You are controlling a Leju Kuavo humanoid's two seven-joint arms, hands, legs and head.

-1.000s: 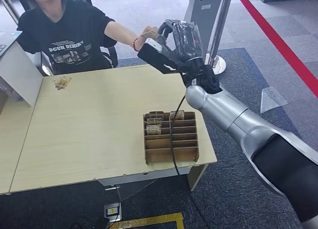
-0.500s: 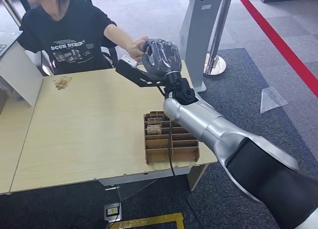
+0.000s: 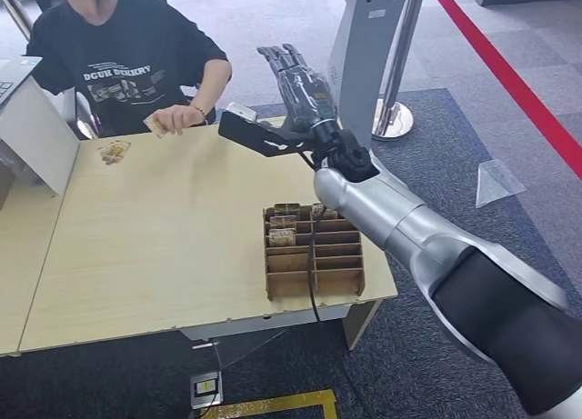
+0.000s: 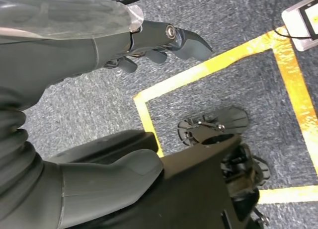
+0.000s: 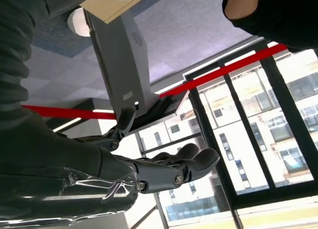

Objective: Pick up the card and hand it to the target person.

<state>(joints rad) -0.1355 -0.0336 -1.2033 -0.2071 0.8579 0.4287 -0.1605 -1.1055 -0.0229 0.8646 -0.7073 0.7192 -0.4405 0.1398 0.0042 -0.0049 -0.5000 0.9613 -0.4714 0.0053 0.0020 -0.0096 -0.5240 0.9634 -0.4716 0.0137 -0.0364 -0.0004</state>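
Holding the card (image 3: 156, 125) at the bench's (image 3: 172, 237) far edge, the person (image 3: 124, 55) is showing the handover done; the right hand (image 3: 298, 78) is hovering empty, fingers spread, while the left hand (image 4: 150, 45) is hanging empty, fingers loosely apart.

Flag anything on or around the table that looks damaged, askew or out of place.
One thing stands out: the table has a chipped front edge, with the laminate broken away near the middle right. The cardboard card organizer sits square near that edge, its cards upright in the back slots. A small pile of cards lies loose near the person's side.
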